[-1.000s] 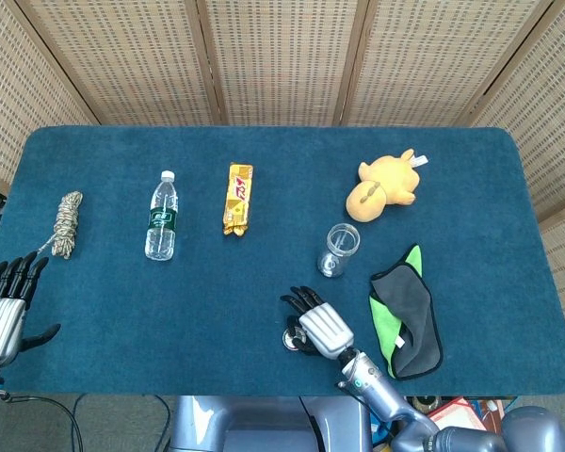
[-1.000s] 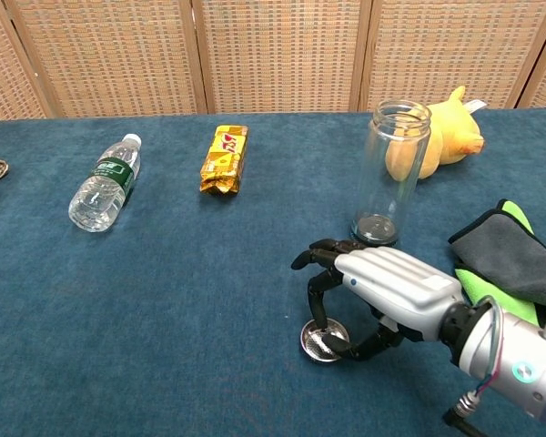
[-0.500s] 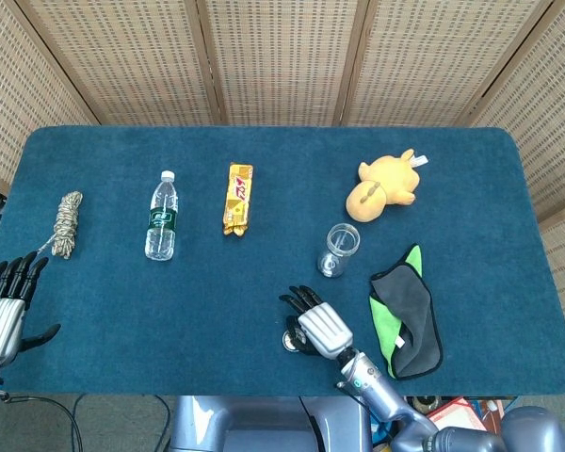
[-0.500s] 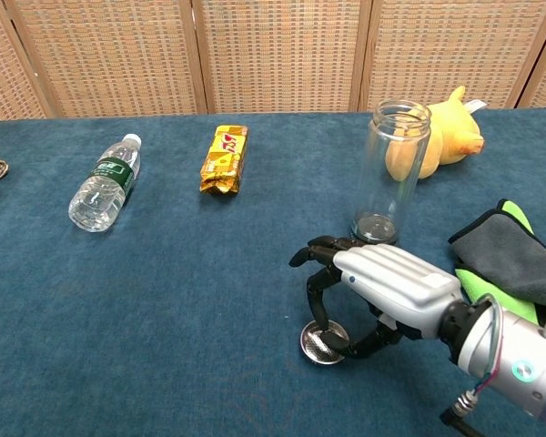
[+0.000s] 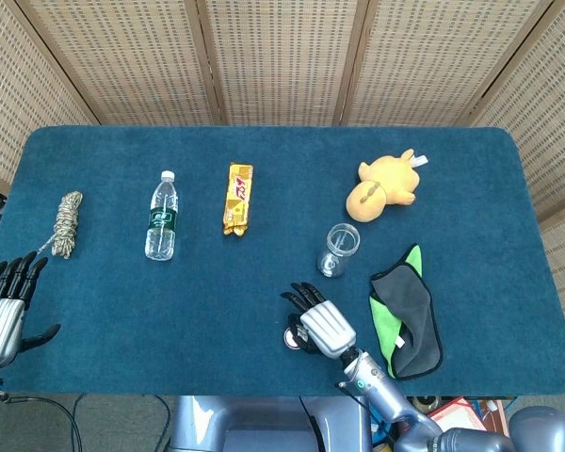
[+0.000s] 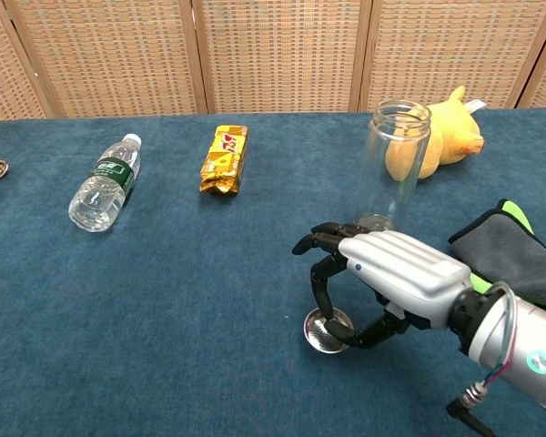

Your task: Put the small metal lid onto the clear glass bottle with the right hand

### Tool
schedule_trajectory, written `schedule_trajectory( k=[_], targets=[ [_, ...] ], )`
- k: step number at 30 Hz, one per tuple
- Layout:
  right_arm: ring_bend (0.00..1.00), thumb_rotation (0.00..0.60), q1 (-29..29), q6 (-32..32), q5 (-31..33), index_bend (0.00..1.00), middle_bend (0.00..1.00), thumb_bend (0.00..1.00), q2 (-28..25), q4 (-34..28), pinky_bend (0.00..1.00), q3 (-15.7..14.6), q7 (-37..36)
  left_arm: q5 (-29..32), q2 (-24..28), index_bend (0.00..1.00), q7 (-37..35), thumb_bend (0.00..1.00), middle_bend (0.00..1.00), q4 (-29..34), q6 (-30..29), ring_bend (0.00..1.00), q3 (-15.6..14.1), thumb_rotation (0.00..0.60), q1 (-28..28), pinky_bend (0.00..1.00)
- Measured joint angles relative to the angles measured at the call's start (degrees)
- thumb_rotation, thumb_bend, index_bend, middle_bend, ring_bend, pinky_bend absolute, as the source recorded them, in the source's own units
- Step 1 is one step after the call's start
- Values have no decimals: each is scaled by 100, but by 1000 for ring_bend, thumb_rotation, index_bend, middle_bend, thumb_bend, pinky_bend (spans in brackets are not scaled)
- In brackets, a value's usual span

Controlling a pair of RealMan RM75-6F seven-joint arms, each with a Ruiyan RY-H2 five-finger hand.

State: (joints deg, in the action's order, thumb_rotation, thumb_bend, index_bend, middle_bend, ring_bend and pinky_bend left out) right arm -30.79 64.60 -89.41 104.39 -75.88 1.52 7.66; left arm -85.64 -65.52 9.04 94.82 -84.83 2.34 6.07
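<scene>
Right hand (image 6: 393,273) pinching small metal lid (image 6: 328,330) tilted just above blue worktop (image 6: 182,300), just before upright clear glass bottle (image 6: 393,164), left hand (image 5: 2,315) spread, holding nothing

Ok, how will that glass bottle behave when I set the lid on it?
The clear glass bottle stands upright, tall and narrow, so it may tip if the right hand nudges it sideways. It looks empty, so probably light and easily shoved. The small metal lid is thin and flat, likely slippery.
</scene>
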Motion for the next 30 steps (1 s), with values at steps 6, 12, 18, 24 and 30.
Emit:
schedule_trajectory(
  k=[6, 12, 18, 24, 30],
  targets=[
    [1, 600, 42, 127, -37, 634, 239, 525, -182, -280, 128, 7, 219, -13, 11, 0, -16, 184, 0, 4, -35, 0, -1, 600, -14, 0],
    [1, 600, 101, 288, -79, 634, 239, 525, -422, -629, 128, 28, 433, -47, 24, 0, -29, 184, 0, 21, -77, 0, 0, 600, -27, 0],
    [1, 600, 169, 438, -115, 634, 239, 525, -728, -1052, 128, 49, 674, -81, 28, 0, -23, 183, 0, 40, -109, 0, -7, 600, -37, 0],
    [1, 600, 269, 647, -167, 634, 238, 525, -1111, -1513, 128, 76, 826, -77, 25, 0, -1, 184, 0, 41, -81, 0, -11, 600, -27, 0],
    [1, 600, 324, 743, -183, 634, 237, 525, -1382, -1856, 128, 119, 1020, -100, 25, 0, 26, 183, 0, 76, -111, 0, -9, 600, -33, 0]
  ],
)
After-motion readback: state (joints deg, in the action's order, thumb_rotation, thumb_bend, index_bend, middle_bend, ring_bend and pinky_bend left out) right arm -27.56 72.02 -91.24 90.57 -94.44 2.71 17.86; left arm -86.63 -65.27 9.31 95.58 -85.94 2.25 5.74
